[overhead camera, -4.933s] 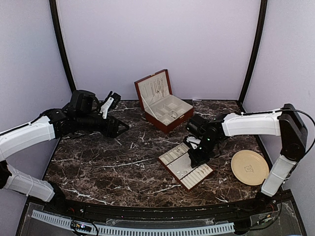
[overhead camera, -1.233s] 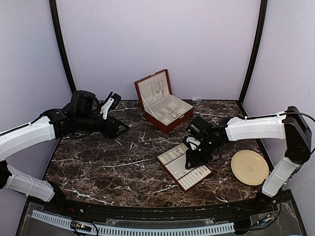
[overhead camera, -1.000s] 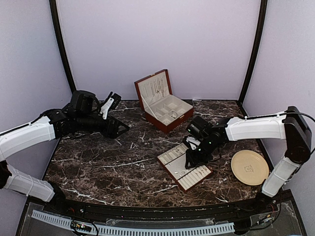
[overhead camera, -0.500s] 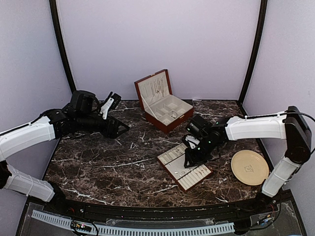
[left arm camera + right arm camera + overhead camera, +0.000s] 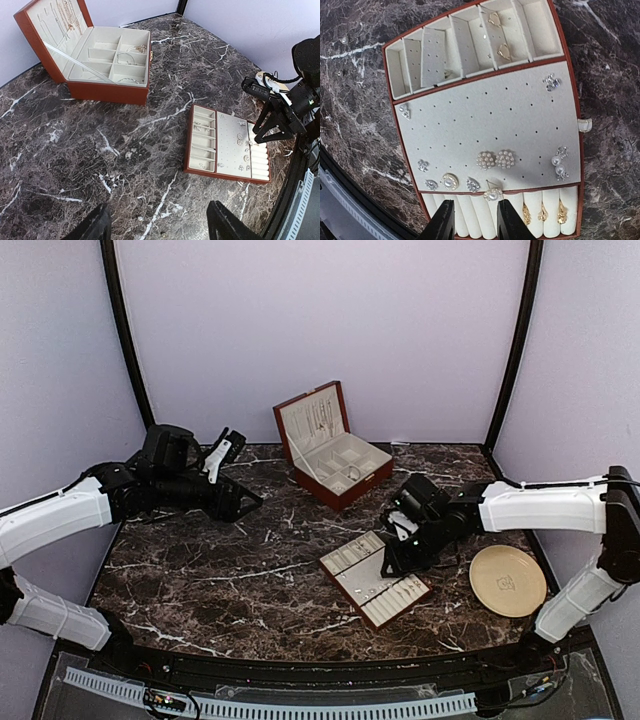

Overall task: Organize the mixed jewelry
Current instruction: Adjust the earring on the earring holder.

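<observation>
Hovering just above the tray point(image 5: 360, 585), from overhead: right gripper point(image 5: 390, 564). Left wrist: left gripper point(image 5: 160, 225) spread wide, empty, above the marble table point(image 5: 125, 150). Right wrist: jaws partly parted, holding nothing, over mixed jewelry point(image 5: 495, 160) on the tray's cream pad.

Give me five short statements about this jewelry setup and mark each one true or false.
1. The wooden box stands open. True.
2. The plate lies left of the tray in the overhead view. False: it lies to the tray's right.
3. The right claw hangs over the tray. True.
4. The left claw grips a necklace. False: its fingers are spread wide with nothing between them.
5. Two round pearl clusters sit side by side on the tray's perforated middle panel. True.
</observation>
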Robot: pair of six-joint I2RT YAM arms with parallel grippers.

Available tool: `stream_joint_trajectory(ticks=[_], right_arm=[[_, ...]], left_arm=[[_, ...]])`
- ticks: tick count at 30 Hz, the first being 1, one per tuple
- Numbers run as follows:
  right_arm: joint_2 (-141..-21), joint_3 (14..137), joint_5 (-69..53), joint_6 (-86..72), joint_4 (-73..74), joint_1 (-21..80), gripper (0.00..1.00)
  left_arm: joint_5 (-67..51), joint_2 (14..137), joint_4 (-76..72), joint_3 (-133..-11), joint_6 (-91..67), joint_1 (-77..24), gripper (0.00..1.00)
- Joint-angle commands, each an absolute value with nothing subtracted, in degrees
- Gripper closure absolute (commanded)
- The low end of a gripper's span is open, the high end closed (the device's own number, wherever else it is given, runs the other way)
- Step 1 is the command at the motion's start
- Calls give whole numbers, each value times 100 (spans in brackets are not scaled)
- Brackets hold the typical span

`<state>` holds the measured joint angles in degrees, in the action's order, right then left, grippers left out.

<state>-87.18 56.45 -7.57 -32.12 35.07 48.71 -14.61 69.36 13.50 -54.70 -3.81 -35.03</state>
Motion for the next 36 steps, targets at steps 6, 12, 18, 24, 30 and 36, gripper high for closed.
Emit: stream_joint_trajectory(ticks=[6,12,18,24,30,36], right_arm=[[-8412,4882,-832,-3350,2668,4896,69],[-8464,4748,-949,-3288,2447,4896,71],[-8509,4711,-899,-3244,2426,4896,71],[-8564,4740,-897,-3217,2425,4904,78],[-8552,4781,-889,-3212,2459,4904,81],[-8526,4779,-893,-3288,2395,4931,83]], left_arm=[[-1565,6774,1349,-5388,-396,-3486,32],[-1556,6768,1357,-5388,-398,-3484,33],[-1562,6768,1354,-5387,-396,-3484,32],[-1565,6768,1354,-5388,-396,-3476,33],[-1567,6767,1351,-5387,-396,-3480,32],[-1561,6759,1347,-5385,-402,-3487,33]])
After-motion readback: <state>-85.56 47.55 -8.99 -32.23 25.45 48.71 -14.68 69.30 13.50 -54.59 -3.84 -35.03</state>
